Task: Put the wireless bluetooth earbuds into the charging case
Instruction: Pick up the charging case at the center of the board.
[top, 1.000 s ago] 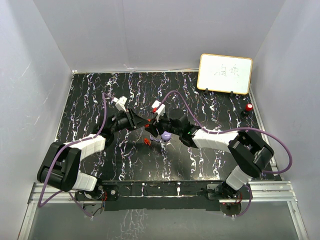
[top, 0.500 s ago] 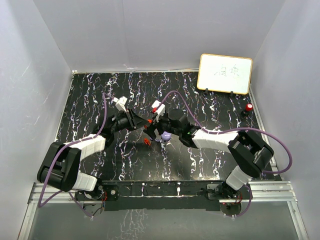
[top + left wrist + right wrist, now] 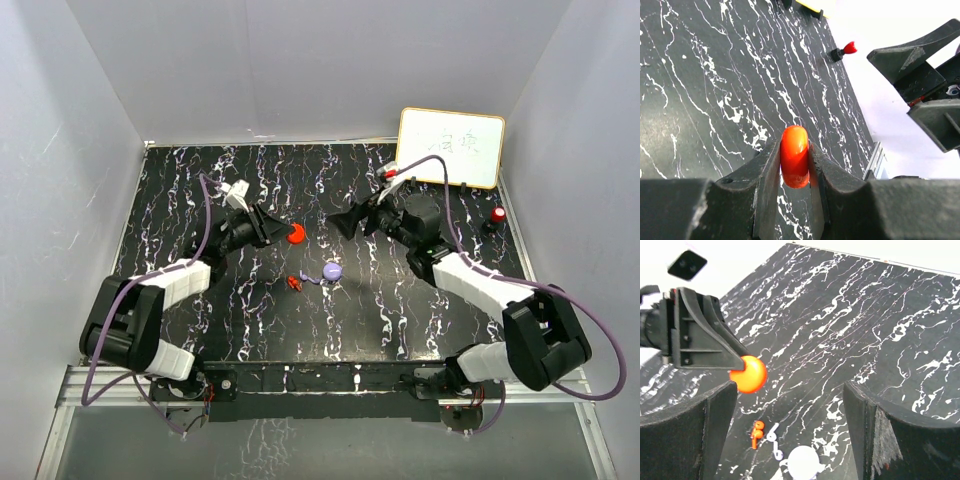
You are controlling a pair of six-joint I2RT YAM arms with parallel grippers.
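Left jaws grip the red case (image 3: pixel 794 156) — hold it steady while wide-open, empty right jaws fetch the red earbud (image 3: pixel 293 283) beside the purple case (image 3: pixel 332 271).

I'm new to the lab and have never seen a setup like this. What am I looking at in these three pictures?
A robot's left arm and right arm are bolted at the near edge of a black marbled table. The wide picture comes from a camera above and behind them. The other two come from cameras on the wrists, so each shows its own fingers. The left gripper is shut on a red case. The right gripper is open and empty, facing it. On the table lie a purple case, a tiny red earbud and a pale small piece beside it. A whiteboard stands at the far right corner.
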